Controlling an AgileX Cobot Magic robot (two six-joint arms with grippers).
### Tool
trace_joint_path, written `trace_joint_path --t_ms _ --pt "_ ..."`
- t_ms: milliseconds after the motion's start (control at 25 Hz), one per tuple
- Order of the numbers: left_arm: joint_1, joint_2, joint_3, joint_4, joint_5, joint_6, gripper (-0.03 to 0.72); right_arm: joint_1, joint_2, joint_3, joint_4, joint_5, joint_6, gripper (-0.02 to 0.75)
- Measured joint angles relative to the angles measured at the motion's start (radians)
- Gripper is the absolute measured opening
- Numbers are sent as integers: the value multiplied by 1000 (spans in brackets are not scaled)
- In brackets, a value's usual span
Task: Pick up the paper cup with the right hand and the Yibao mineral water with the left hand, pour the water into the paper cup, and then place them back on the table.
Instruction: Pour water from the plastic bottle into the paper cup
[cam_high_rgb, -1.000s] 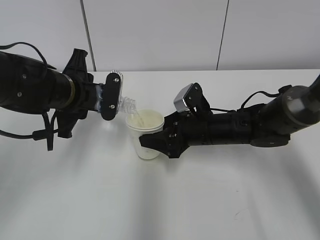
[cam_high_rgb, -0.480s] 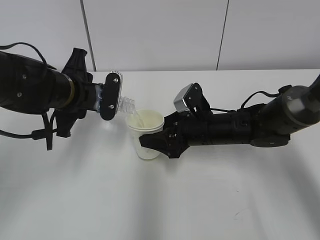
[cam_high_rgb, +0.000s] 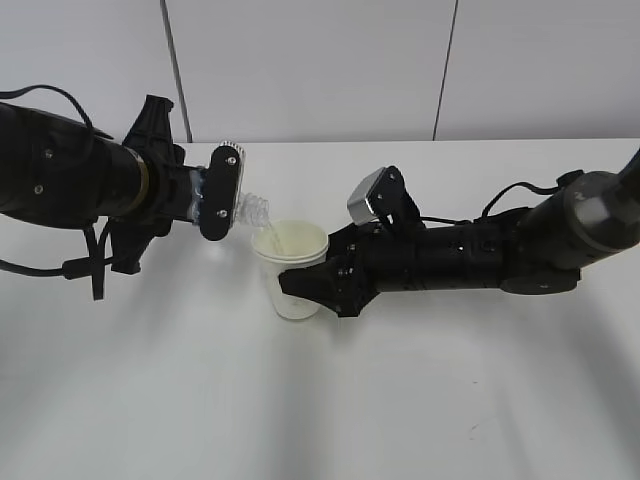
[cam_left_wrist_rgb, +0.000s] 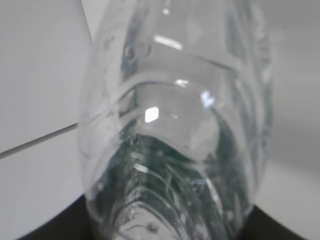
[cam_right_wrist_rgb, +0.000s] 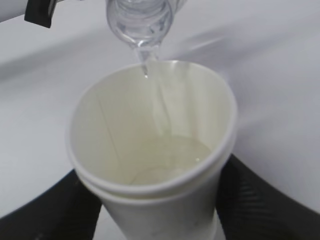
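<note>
The Yibao mineral water (cam_high_rgb: 252, 211) is clamped in the left hand (cam_high_rgb: 215, 192), tilted over the paper cup (cam_high_rgb: 293, 268), which is gripped by the right hand (cam_high_rgb: 318, 283) above the table (cam_high_rgb: 330, 400) near its middle; both arms are stretched level.

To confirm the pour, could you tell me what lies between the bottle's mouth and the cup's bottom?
A thin stream of water, seen in the right wrist view.

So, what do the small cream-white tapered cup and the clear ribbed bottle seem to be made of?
The small cream-white tapered cup looks like matte paper: its wall is opaque, its rim rolled, and it shows no shine. The clear ribbed bottle looks like thin glossy plastic: it is see-through, with moulded ridges and bright glints. Glass seems unlikely, but I cannot exclude it.
</note>
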Motion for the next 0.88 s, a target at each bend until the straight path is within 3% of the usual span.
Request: trace_joint_path --t_ms 880 --pt "0 0 0 25 11 0 312 0 0 0 0 4 0 512"
